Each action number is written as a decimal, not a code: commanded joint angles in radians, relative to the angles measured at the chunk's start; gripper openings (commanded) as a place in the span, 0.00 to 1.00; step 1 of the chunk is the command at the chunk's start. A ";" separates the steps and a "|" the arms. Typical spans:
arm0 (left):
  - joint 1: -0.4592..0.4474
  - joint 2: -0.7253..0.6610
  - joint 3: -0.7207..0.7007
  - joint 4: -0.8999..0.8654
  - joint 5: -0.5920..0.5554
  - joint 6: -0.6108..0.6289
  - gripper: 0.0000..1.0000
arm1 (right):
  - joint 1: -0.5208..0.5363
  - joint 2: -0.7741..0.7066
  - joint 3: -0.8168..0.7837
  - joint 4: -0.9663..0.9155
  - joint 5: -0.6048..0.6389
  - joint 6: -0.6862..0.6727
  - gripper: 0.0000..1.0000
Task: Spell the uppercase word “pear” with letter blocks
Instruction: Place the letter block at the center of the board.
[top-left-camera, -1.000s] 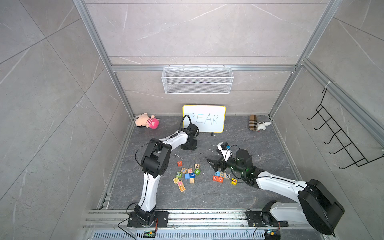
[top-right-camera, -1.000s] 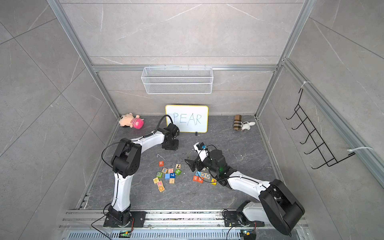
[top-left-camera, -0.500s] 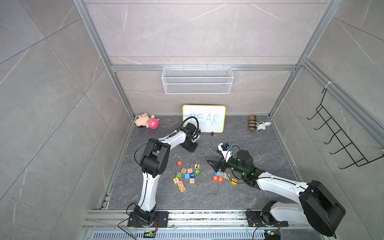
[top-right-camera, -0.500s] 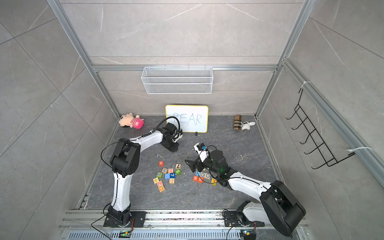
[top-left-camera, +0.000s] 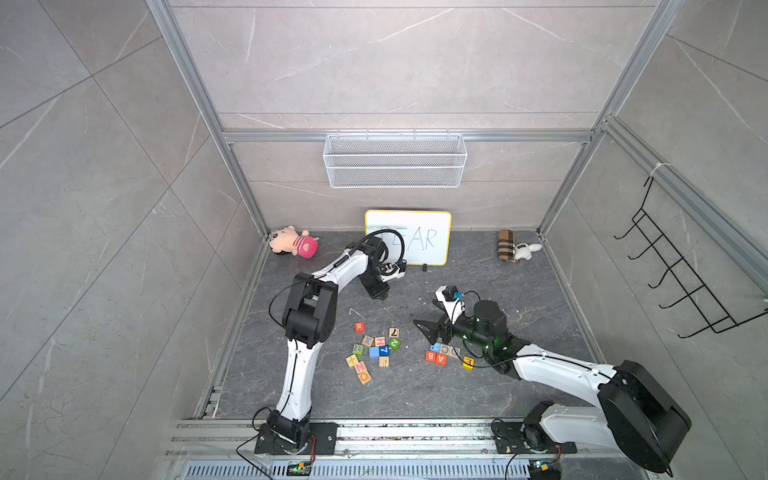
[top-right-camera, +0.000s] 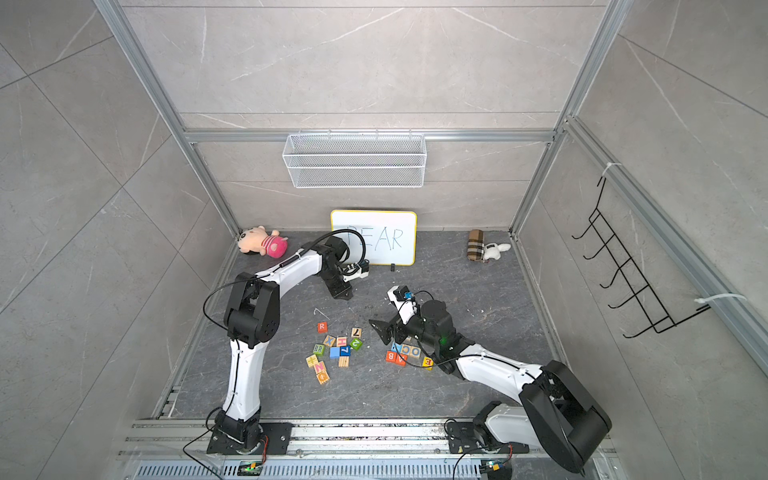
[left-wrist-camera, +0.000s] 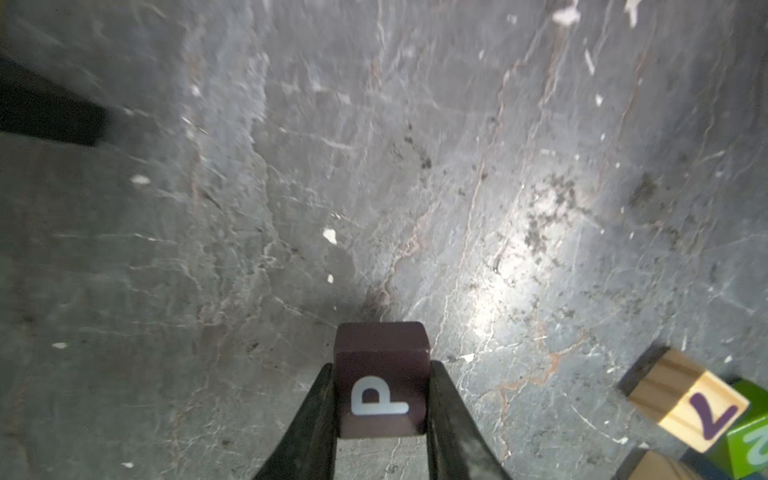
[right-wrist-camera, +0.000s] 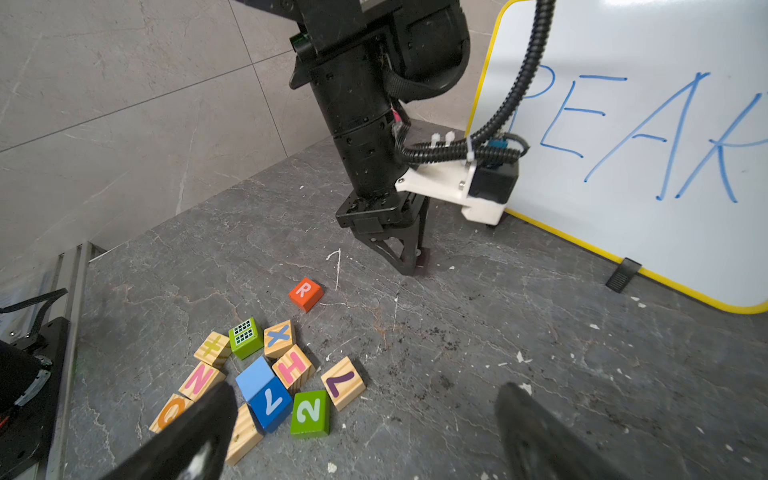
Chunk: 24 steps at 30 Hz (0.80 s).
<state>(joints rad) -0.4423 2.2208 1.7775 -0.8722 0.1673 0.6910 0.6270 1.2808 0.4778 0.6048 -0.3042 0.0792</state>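
Note:
My left gripper (left-wrist-camera: 381, 368) is shut on the dark block with a white P (left-wrist-camera: 380, 382). It holds the block low over the grey floor in front of the whiteboard, where both top views show the gripper (top-left-camera: 379, 293) (top-right-camera: 343, 293). The orange-red R block (top-left-camera: 359, 327) (right-wrist-camera: 306, 293) lies alone, nearer the front. My right gripper (top-left-camera: 424, 328) (right-wrist-camera: 365, 399) is open and empty, hovering to the right of the loose pile. Below it lie the orange-red A block (top-left-camera: 430, 356) and the yellow E block (top-left-camera: 468, 363).
A whiteboard (top-left-camera: 409, 239) reading PEAR leans on the back wall. A pile of wooden, blue and green blocks (top-left-camera: 374, 353) lies at front centre. An orange-red B block (top-left-camera: 441, 360) sits beside the A. Plush toys (top-left-camera: 295, 243) (top-left-camera: 517, 249) lie in the back corners.
The left arm's wrist has swung in front of the board's P, and its gripper has risen slightly with the P block. The right arm has not moved.

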 joint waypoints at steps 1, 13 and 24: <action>0.002 -0.022 -0.029 -0.028 0.003 0.118 0.22 | 0.003 -0.013 -0.016 0.036 -0.018 0.012 0.99; 0.002 -0.016 -0.051 -0.011 -0.025 0.249 0.28 | 0.004 -0.016 -0.018 0.039 -0.029 0.011 0.99; 0.005 0.008 -0.001 -0.016 -0.037 0.309 0.38 | 0.003 -0.014 -0.018 0.046 -0.030 0.008 0.99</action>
<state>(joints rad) -0.4423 2.2204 1.7416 -0.8665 0.1364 0.9443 0.6270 1.2808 0.4747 0.6266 -0.3225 0.0799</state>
